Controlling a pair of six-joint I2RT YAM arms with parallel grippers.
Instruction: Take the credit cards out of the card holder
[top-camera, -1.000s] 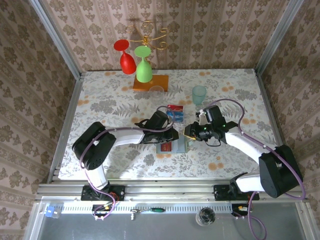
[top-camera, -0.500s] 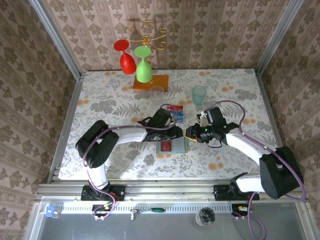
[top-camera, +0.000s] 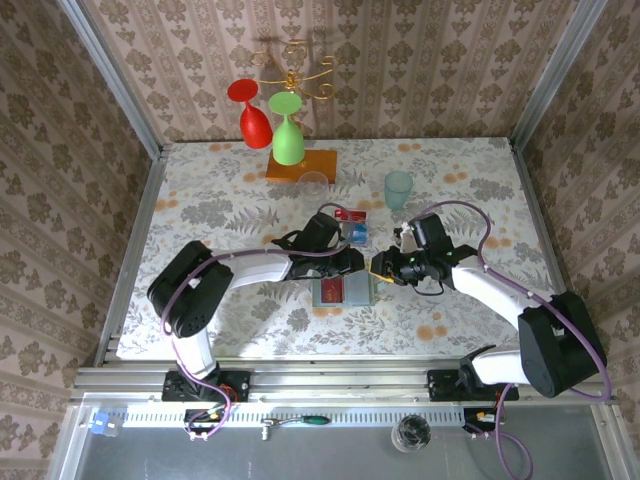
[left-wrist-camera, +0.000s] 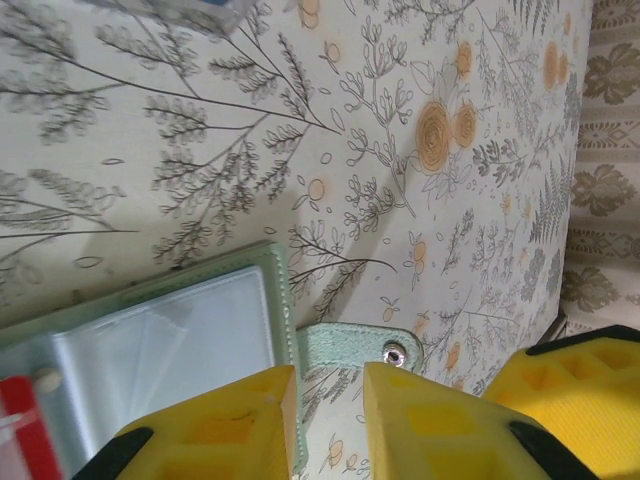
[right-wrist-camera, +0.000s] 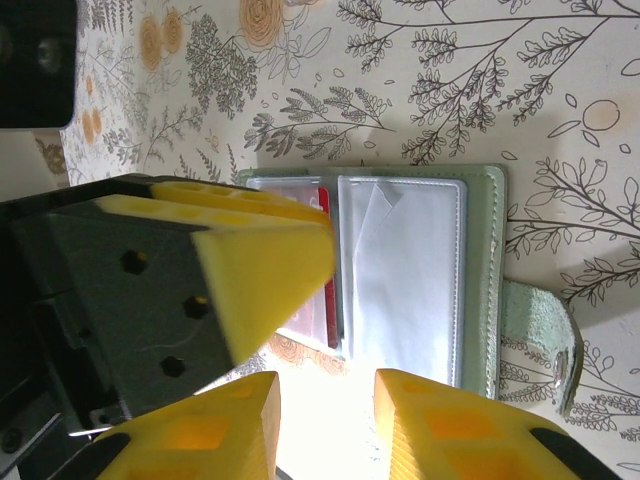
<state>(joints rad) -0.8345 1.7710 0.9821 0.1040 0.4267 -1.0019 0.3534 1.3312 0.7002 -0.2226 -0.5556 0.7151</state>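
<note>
The pale green card holder (top-camera: 358, 292) lies open on the flowered table. A red card (top-camera: 332, 292) sits in its left panel, and its edge (right-wrist-camera: 324, 262) shows beside the clear sleeves. A blue card (top-camera: 358, 234) with a red strip at its far edge lies on the table just behind the holder. My left gripper (top-camera: 350, 263) hovers low over the holder's far right corner (left-wrist-camera: 278, 300), jaws slightly apart, with the clasp strap (left-wrist-camera: 345, 345) and bare table in the gap. My right gripper (top-camera: 378, 268) is at the holder's right side, open, with glare between its fingers.
A pale teal cup (top-camera: 398, 188) stands behind the right arm. At the back are a red glass (top-camera: 250, 115) and a green glass (top-camera: 288, 138) hanging upside down on a gold rack with an orange base (top-camera: 302, 166), and a clear glass (top-camera: 315, 181). Walls close in three sides.
My left gripper has shifted slightly right and toward the back, and its jaws have parted a little. The right arm and the holder have barely moved.
</note>
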